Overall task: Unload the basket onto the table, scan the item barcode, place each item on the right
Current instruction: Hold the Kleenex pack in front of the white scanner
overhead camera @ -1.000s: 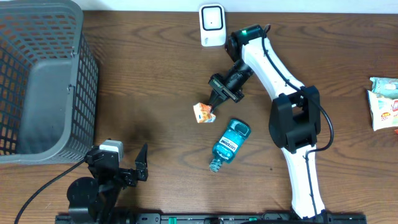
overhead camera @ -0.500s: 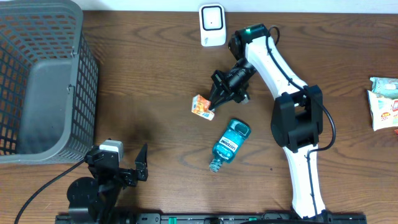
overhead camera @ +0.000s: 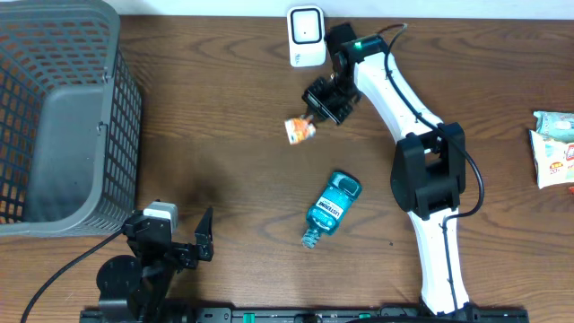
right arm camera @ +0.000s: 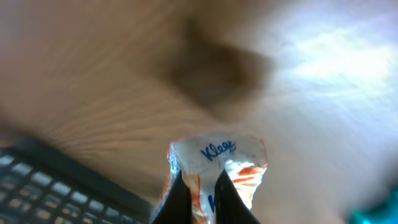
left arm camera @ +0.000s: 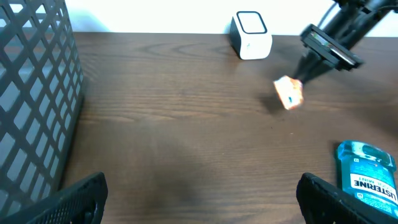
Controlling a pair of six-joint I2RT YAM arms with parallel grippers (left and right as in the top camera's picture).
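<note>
Item: a small orange-and-white tissue pack (overhead camera: 300,130) with blue "Klee" lettering readable from the right wrist view. It hangs clear of the table (overhead camera: 224,108), and its shadow falls on the wood beneath it.
Right arm: the right gripper (overhead camera: 309,117) is clenched on one edge of the tissue pack. Its two dark fingers (right arm camera: 173,202) pinch the wrapper from either side. The arm is stretched out toward the far side of the table.
Scanner: a white scanner (overhead camera: 306,36) stands upright at the far edge. The tissue pack is near it but apart from it, a little to the near side in the overhead view. I cannot tell which face of the pack is turned toward it.
Left arm: the left gripper (left arm camera: 202,196) is released, its jaws spread wide with only bare wood between them. It is held high at the near edge, close to the corner of the basket.
Bottle: a teal mouthwash bottle (overhead camera: 332,208) lies on its side on the table with its cap pointing toward the near edge. It is well apart from the tissue pack and nothing touches it.
Basket: a grey mesh basket (overhead camera: 54,117) fills the left end of the table.
Right edge: snack packets (overhead camera: 554,148) lie at the far right, partly cut off by the frame.
</note>
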